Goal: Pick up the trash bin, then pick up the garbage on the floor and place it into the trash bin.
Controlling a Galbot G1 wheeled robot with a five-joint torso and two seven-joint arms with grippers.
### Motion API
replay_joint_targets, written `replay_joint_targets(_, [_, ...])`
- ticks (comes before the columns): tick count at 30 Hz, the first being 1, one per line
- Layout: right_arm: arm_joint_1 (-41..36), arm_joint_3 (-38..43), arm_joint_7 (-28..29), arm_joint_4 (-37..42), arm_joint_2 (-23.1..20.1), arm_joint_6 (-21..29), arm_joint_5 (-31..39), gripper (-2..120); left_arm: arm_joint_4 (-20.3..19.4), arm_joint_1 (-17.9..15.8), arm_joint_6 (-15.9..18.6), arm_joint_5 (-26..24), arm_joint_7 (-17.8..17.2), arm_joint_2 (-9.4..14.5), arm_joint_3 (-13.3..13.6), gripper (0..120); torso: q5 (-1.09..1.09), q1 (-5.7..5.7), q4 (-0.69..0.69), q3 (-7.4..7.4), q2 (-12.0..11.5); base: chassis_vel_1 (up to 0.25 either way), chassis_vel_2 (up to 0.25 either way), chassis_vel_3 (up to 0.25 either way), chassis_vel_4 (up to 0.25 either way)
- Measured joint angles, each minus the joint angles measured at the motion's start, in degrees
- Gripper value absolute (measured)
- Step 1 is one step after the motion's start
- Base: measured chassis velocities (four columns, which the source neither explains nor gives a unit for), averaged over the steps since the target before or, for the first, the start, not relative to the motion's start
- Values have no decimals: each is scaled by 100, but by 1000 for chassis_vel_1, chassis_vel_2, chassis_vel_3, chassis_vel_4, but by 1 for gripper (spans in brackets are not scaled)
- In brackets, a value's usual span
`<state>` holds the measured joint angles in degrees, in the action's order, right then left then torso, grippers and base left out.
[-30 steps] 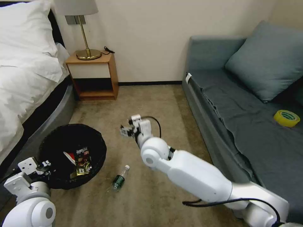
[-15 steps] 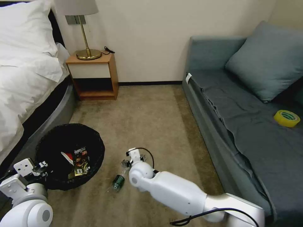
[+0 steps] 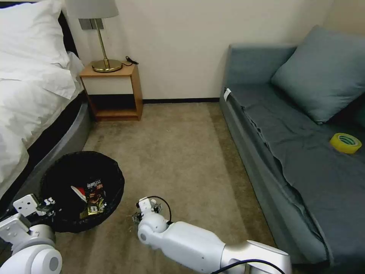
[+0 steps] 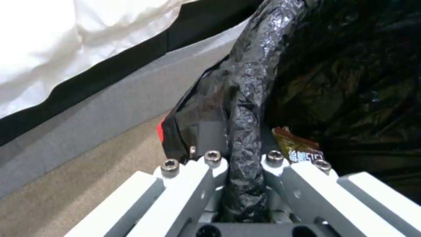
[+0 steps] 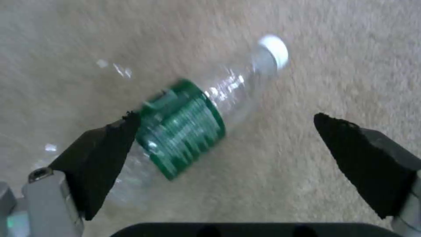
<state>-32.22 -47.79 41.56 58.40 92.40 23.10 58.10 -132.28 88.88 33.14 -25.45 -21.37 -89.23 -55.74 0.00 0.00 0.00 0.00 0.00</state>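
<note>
The left gripper (image 4: 245, 171) is clamping the rim of the bin (image 3: 81, 167), its fingers (image 4: 193, 184) pinching the crinkled black liner between them. The bin is sitting at the near left, just beside the bed (image 3: 34, 99), and a dark snack packet (image 3: 93, 194) is lying inside it, with a bit of red showing next to it.

The right gripper (image 5: 228, 131) is hanging low over the carpet (image 3: 182, 152), near and just right of the bin, with its jaws spread wide. The bottle (image 5: 193, 121) is lying on its side on the carpet beneath it, green label toward one black fingertip (image 5: 118, 138) and white cap pointing away; the other fingertip is standing well clear of it. Whether that first fingertip is touching the label is not clear.

A yellow tape roll (image 3: 345, 142) is resting on the sofa (image 3: 289, 125) at the right.
</note>
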Motion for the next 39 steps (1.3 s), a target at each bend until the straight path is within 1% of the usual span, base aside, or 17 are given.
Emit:
replay_joint_targets(4, [-3, -144, -122, -230, -2, -66, -120, 100, -33, 26, -12, 2, 0, -20, -24, 2, 0, 0, -1, 0, 1, 0, 0, 0, 0])
replay_joint_targets(10, [-12, -192, -156, -270, -7, -94, -167, 100, -47, 24, -13, 3, 0, -24, -49, 2, 0, 0, -1, 0, 1, 0, 0, 0, 0])
replay_joint_targets(18, [51, -179, -94, 67, -19, -57, -123, 100, -3, -20, -15, 40, 1, -41, 19, 2, 0, 0, 0, 0, 0, 0, 0, 0, 0])
replay_joint_targets(25, [58, -130, -25, 214, -21, -27, -61, 100, 31, -33, -16, 47, 2, -33, 31, 2, 0, 0, 0, 0, 0, 0, 0, 0, 0])
replay_joint_targets(32, [-2, -219, -86, -212, -23, -76, -137, 100, 30, -27, -17, 51, 5, -30, 16, 2, 0, 0, 0, 0, 0, 0, 0, 0, 0])
replay_joint_targets(39, [-19, -316, -146, -389, -21, -134, -191, 100, 32, -11, -48, 75, 9, -62, -2, 2, 2, 0, -1, -1, 1, 0, 0, 0, 0])
